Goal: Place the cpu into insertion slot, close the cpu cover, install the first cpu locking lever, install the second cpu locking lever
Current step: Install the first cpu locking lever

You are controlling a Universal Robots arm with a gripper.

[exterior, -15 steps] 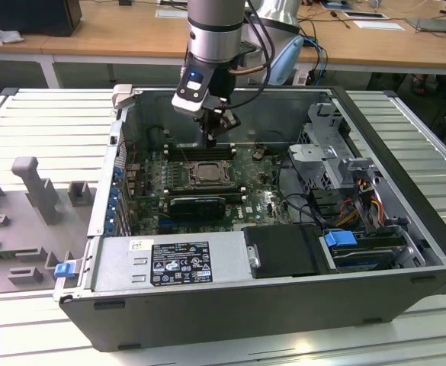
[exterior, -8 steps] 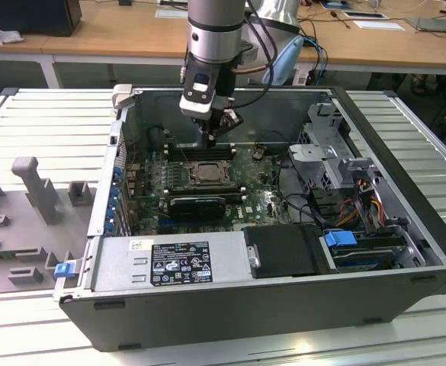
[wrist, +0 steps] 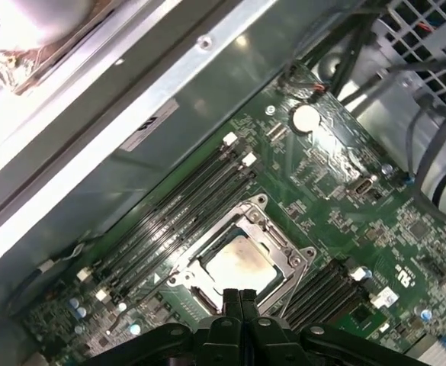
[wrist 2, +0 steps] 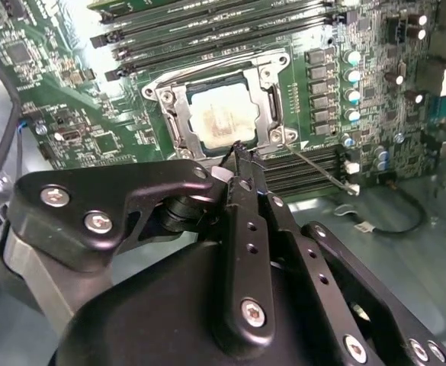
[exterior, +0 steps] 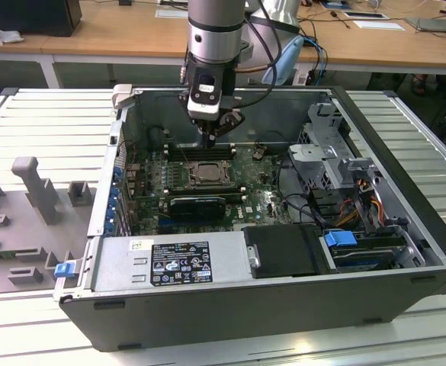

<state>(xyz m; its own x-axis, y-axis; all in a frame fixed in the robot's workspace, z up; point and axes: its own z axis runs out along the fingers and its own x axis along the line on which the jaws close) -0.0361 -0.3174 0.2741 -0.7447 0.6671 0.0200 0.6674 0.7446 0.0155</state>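
Our jaws are pinched together on nothing, tips poised at the edge of the cpu cover (wrist 2: 272,103); the cpu (wrist 2: 219,118) lies in the insertion slot (wrist: 207,297) beneath that lowered frame, near the exterior view's middle.

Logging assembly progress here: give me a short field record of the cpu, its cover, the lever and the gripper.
cpu: lying in the insertion slot, showing through the cover's window
cpu cover: down flat over the cpu
gripper: fingers shut, tips close above the cover's edge
locking lever: thin rod slanting out across the memory slots
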